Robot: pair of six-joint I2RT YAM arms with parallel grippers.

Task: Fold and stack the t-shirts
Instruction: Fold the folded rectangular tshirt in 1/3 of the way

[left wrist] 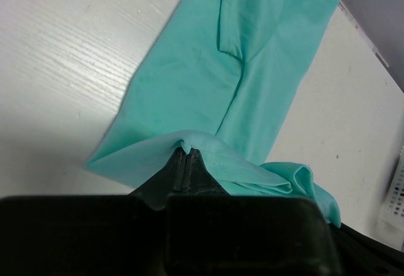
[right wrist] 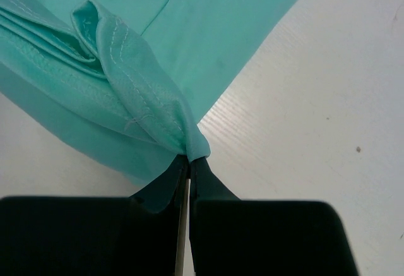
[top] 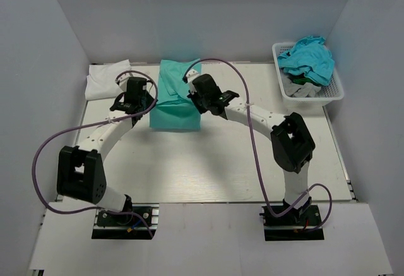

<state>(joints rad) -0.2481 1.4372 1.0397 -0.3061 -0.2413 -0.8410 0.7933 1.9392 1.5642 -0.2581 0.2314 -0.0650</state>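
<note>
Mint t-shirt (top: 175,115), limp and light, lies part-folded near the far edge of the desk (top: 221,162); it should sag unless held at its corners. Left gripper (left wrist: 187,157) and right gripper (right wrist: 188,158) each pinch a bunched edge of it.

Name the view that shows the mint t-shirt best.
Top external: nearly all of the mint t-shirt shows. Left wrist shows a stretch pinched in the left claw; right wrist, a hem in the right claw.
</note>
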